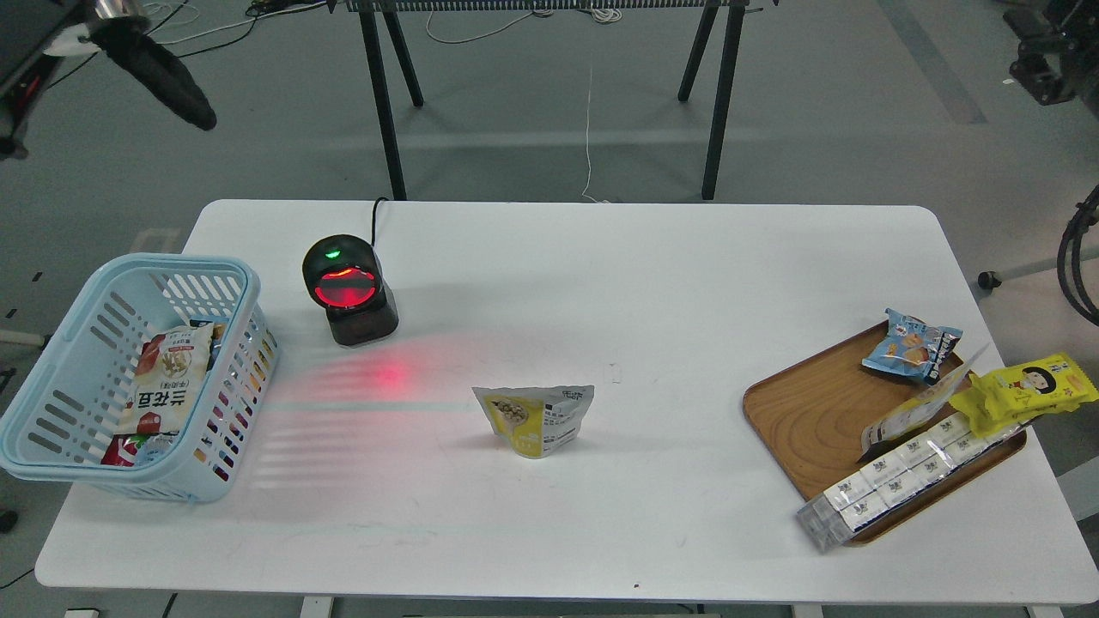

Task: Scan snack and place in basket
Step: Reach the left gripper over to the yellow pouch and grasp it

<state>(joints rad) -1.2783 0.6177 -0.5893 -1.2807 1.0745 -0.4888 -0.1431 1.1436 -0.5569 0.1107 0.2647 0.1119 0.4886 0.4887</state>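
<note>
Left gripper (185, 101): dark tapered tip at top left, raised well above and behind the bench, holding nothing. Fingers merge into one dark shape; cannot tell whether spread or pressed together.

Right gripper (1043, 64): only a black block at the top right corner, high and well off the bench. Fingers not distinguishable; cannot tell its state. Nothing held.

White rectangular bench (670, 283) carries everything else.

The snack, a flat yellow-and-white pouch picturing a bowl of round tan beans (534, 419), stands alone near the bench's middle, slightly toward the front edge, touching nothing. Well apart from both grippers.

Black barcode scanner with glowing red window and a green light (348, 292) sits back-left of the pouch; its red beam falls on the bench between scanner and pouch, just short of the pouch.

Light blue rectangular plastic basket with slotted sides (225, 378) at the far left edge, already holding a red-and-white packet (167, 386).

Brown wooden tray (807, 421) at right holds a small blue cookie packet (912, 345), a bright yellow packet with a cartoon face (1030, 386) and a row of white boxes in clear wrap (893, 481).

Judgement: the step in hand is the reach; the pouch is not yet grasped, scanned or binned. Next move calls for an arm to descend, pinch the pouch's top edge without tipping it, then present its barcode side to the red window.
</note>
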